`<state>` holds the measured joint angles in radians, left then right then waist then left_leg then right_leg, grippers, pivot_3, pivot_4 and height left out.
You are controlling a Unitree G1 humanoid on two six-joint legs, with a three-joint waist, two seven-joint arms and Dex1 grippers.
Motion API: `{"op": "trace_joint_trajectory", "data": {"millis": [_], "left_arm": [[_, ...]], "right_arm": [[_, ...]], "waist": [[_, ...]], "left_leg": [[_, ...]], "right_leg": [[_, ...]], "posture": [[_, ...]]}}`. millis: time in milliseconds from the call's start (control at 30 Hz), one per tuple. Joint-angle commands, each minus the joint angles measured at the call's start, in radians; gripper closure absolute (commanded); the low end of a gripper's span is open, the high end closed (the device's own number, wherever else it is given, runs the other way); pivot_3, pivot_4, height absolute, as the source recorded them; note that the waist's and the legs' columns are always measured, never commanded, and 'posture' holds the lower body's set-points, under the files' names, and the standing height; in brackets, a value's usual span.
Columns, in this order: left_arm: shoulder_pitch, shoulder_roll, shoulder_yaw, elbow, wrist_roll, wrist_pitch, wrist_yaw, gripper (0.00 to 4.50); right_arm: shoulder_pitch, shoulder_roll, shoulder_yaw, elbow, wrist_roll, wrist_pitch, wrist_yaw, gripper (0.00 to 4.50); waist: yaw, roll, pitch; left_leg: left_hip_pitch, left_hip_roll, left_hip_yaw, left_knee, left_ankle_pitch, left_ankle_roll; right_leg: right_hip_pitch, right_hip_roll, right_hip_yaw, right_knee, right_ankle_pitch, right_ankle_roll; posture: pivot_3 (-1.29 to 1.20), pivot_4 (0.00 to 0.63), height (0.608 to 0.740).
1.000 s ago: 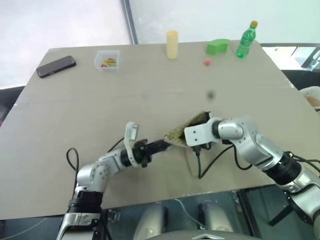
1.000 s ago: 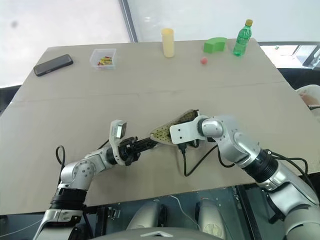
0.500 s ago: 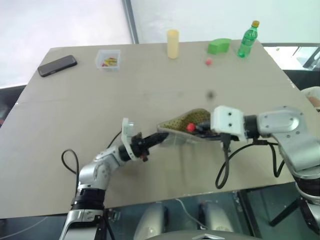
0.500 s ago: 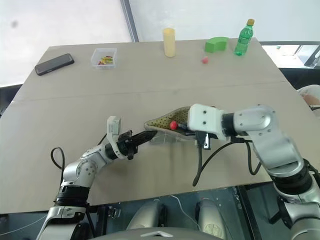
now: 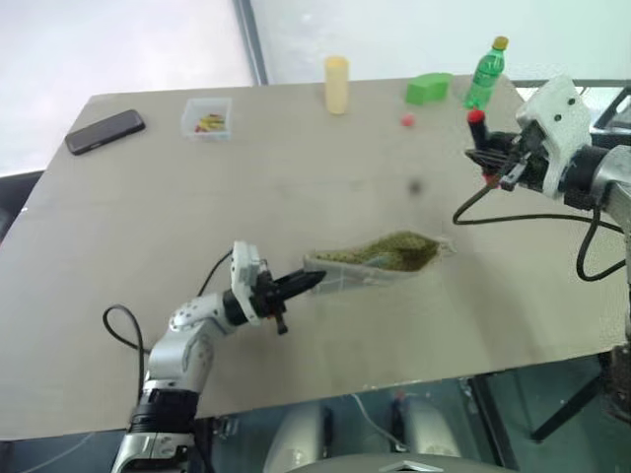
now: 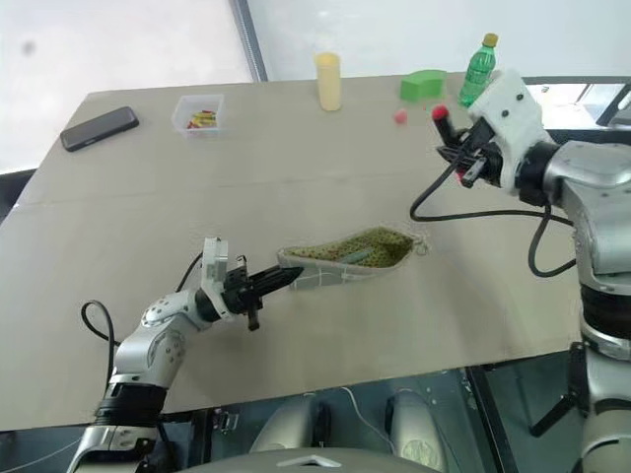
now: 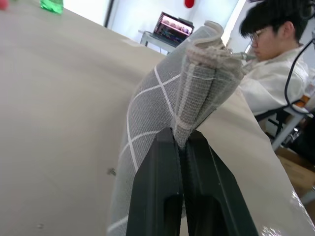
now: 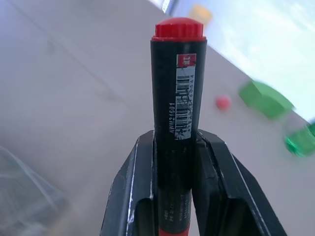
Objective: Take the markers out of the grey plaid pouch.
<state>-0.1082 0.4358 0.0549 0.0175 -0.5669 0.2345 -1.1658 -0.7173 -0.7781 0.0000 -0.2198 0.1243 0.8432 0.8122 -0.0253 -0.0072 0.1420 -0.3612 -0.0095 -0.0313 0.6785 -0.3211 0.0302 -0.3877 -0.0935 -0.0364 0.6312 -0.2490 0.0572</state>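
- Right gripper (image 5: 490, 150): jaws closed on the black marker with red ends (image 8: 177, 118), gripping its barrel at mid-length. The marker stands upright between the fingers (image 8: 132, 196), red cap on top, and is held in the air above the table's far right part, clear of the pouch.
- Left gripper (image 6: 264, 283): jaws fully closed, pinching one end of the grey plaid pouch (image 6: 340, 261). The wrist view shows the grid-lined fabric (image 7: 162, 113) bunched and clamped between the two black fingers (image 7: 152, 196).
- Pouch: it lies on the table (image 5: 148, 227) near the middle of the front half, stretched from the left gripper toward the right. Its mouth gapes, exposing the olive speckled lining. A thin cord loop (image 5: 449, 244) shows at the far end.
- Green marker (image 6: 353, 255): a bright green sliver lies inside the open pouch, against the lining (only part of it visible).
- Along the far edge of the table: a black phone (image 5: 105, 131), a small clear box (image 5: 208, 116) with coloured contents, a pale yellow cylinder (image 5: 337, 85), a green block (image 5: 428, 90), a small red ball (image 5: 407, 121) and a green bottle (image 5: 483, 76).
- Beyond the table, a seated person (image 7: 275, 64) in white and an open laptop (image 7: 172, 28).
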Motion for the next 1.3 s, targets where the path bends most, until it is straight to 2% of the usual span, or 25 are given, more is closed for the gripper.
{"op": "trace_joint_trajectory", "data": {"millis": [33, 100, 167, 333, 400, 467, 500, 600, 633, 733, 900, 1000, 1100, 1200, 1300], "left_arm": [[0.036, 0.016, 0.001, -0.052, 0.007, -0.004, 0.011, 4.50], [0.048, 0.016, 0.001, -0.063, 0.004, -0.004, 0.019, 4.50], [0.056, 0.014, 0.001, -0.064, 0.005, -0.008, 0.022, 4.50], [0.065, 0.014, 0.000, -0.055, 0.004, -0.014, 0.020, 4.50], [0.067, 0.013, 0.002, -0.031, 0.008, -0.029, 0.008, 4.50], [0.069, 0.010, 0.004, -0.015, 0.009, -0.042, 0.001, 4.50], [0.071, 0.008, 0.004, -0.012, 0.007, -0.045, 0.001, 4.50], [0.084, 0.007, 0.010, 0.030, 0.011, -0.082, -0.023, 4.50], [0.088, 0.007, 0.014, 0.049, 0.011, -0.096, -0.034, 4.50], [0.088, 0.009, 0.029, 0.092, 0.000, -0.119, -0.056, 4.50], [0.058, 0.018, 0.064, 0.154, -0.074, -0.068, -0.112, 4.50], [0.037, 0.035, 0.069, 0.161, -0.115, 0.005, -0.150, 4.50], [0.014, 0.057, 0.059, 0.113, -0.148, 0.086, -0.169, 4.50], [-0.005, 0.069, 0.058, 0.074, -0.170, 0.145, -0.168, 4.50], [-0.031, 0.074, 0.057, 0.012, -0.200, 0.216, -0.149, 4.50]], "right_arm": [[-0.035, 0.031, 0.131, 0.184, -0.073, 0.027, -0.044, 4.09], [-0.073, 0.120, 0.105, 0.308, -0.024, 0.105, -0.067, 4.09], [-0.116, 0.178, 0.079, 0.450, -0.014, 0.103, -0.098, 4.09], [-0.167, 0.200, 0.138, 0.677, -0.043, 0.035, -0.058, 4.09], [-0.177, 0.203, 0.181, 0.760, -0.074, -0.016, -0.044, 3.06], [-0.186, 0.207, 0.199, 0.812, -0.090, -0.054, -0.039, 2.28], [-0.190, 0.210, 0.200, 0.828, -0.092, -0.066, -0.038, 1.69], [-0.181, 0.201, 0.188, 0.794, -0.098, -0.091, -0.041, 0.29], [-0.175, 0.196, 0.172, 0.759, -0.092, -0.088, -0.047, 0.05], [-0.144, 0.171, 0.107, 0.596, -0.056, -0.070, -0.061, 0.05], [0.006, 0.040, -0.074, 0.016, 0.147, 0.099, 0.043, 0.05], [0.071, -0.039, -0.188, -0.219, 0.273, 0.226, 0.080, 0.05], [0.097, -0.067, -0.284, -0.389, 0.414, 0.381, 0.075, 0.82], [0.109, -0.055, -0.304, -0.483, 0.497, 0.464, 0.041, 2.27], [0.137, 0.041, -0.240, -0.552, 0.538, 0.505, -0.051, 3.74]], "waist": [[-0.003, 0.000, 0.000], [-0.006, 0.000, 0.000], [-0.010, 0.000, 0.000], [-0.005, 0.000, 0.000], [-0.005, 0.000, 0.000], [-0.004, 0.000, 0.000], [-0.005, 0.001, 0.000], [-0.010, 0.000, 0.000], [-0.010, 0.000, 0.000], [-0.010, 0.001, 0.000], [-0.003, 0.004, 0.001], [0.011, 0.004, 0.001], [0.010, 0.004, 0.001], [0.012, 0.004, 0.001], [0.013, 0.001, 0.000]], "left_leg": [[0.000, 0.001, 0.000, 0.000, 0.000, 0.000], [0.000, 0.002, 0.000, 0.000, 0.000, 0.000], [0.000, 0.003, 0.000, 0.000, 0.000, 0.000], [-0.005, 0.001, 0.001, 0.001, 0.000, 0.000], [-0.005, 0.000, 0.001, 0.000, 0.000, 0.000], [-0.005, -0.001, 0.000, 0.000, 0.000, 0.000], [-0.005, -0.001, 0.001, 0.001, 0.000, 0.000], [-0.004, -0.001, 0.002, 0.000, 0.000, 0.000], [-0.003, 0.000, 0.002, 0.000, 0.000, 0.000], [-0.003, 0.001, 0.002, 0.000, 0.000, 0.000], [-0.006, 0.001, 0.001, 0.000, 0.000, 0.000], [-0.006, 0.001, -0.001, -0.001, 0.000, 0.000], [-0.005, 0.002, -0.001, -0.002, 0.000, 0.001], [-0.004, 0.002, -0.001, -0.002, -0.001, 0.002], [-0.004, 0.001, -0.001, -0.001, -0.001, 0.002]], "right_leg": [[0.000, 0.000, 0.000, 0.001, 0.000, 0.000], [-0.001, 0.000, 0.001, 0.002, 0.000, 0.000], [-0.002, 0.000, 0.002, 0.003, 0.000, 0.000], [-0.006, -0.001, 0.003, 0.003, 0.000, 0.000], [-0.006, -0.001, 0.003, 0.002, 0.000, 0.000], [-0.006, -0.001, 0.002, 0.001, 0.000, 0.000], [-0.006, -0.001, 0.003, 0.002, 0.000, 0.000], [-0.006, 0.000, 0.003, 0.003, 0.000, 0.000], [-0.006, 0.000, 0.004, 0.003, 0.000, 0.000], [-0.006, 0.001, 0.004, 0.003, 0.000, 0.000], [-0.009, 0.000, 0.004, 0.003, 0.000, 0.000], [-0.009, 0.000, 0.003, 0.002, 0.000, 0.000], [-0.007, 0.001, 0.003, 0.001, 0.000, 0.000], [-0.007, 0.001, 0.004, 0.002, 0.000, 0.000], [-0.007, 0.001, 0.004, 0.002, 0.000, 0.000]], "posture": [[0.00, 0.150, 0.740], [0.00, 0.150, 0.740], [0.00, 0.150, 0.740], [0.00, 0.150, 0.740], [0.00, 0.150, 0.740], [0.00, 0.150, 0.740], [0.00, 0.150, 0.740], [0.00, 0.150, 0.740], [0.00, 0.150, 0.740], [0.00, 0.150, 0.740], [0.00, 0.150, 0.740], [0.00, 0.150, 0.740], [0.00, 0.150, 0.740], [0.00, 0.150, 0.740], [0.00, 0.150, 0.740]]}}
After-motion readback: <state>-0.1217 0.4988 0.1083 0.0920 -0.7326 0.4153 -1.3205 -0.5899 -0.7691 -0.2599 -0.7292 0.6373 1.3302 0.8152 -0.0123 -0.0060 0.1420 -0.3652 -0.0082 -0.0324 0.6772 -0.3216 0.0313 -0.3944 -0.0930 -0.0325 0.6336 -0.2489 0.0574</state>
